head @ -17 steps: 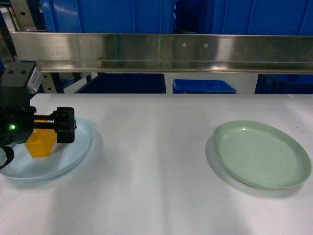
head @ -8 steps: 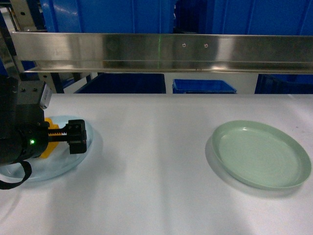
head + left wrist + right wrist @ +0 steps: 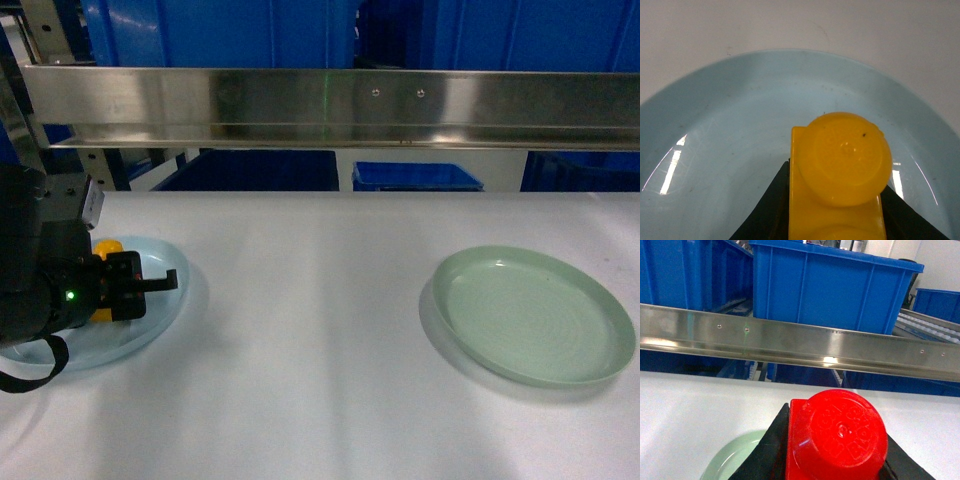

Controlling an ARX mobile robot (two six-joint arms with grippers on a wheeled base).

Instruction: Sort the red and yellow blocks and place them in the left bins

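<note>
- The left gripper (image 3: pixel 150 283), a black motorised unit with a green light glowing on its body, is hovering over the pale blue round plate (image 3: pixel 150 325) that is lying on the white surface (image 3: pixel 320 330).
- In the left wrist view, its jaws are clamping the glossy orange-yellow plastic brick (image 3: pixel 840 170), one dark jaw showing on each side of it.
- That brick's round stud is facing the camera, and the brick is sitting above the near half of the pale blue plate; whether it is touching the plate cannot be told.
- In the head view only a small yellow corner of the brick (image 3: pixel 105 248) is peeking out behind the gripper body, over the plate's middle part.
- The right gripper is showing only in its own wrist view, where its jaws are holding the glossy red plastic brick (image 3: pixel 837 442) with a single round embossed stud.
- Below that red brick, the pale green round plate (image 3: pixel 735 460) is lying on the white surface, well to the right of the pale blue plate.
- Beyond both plates, a stainless steel rail (image 3: pixel 330 105) is running across the far edge, with blue plastic crates (image 3: pixel 832 290) standing behind it.
</note>
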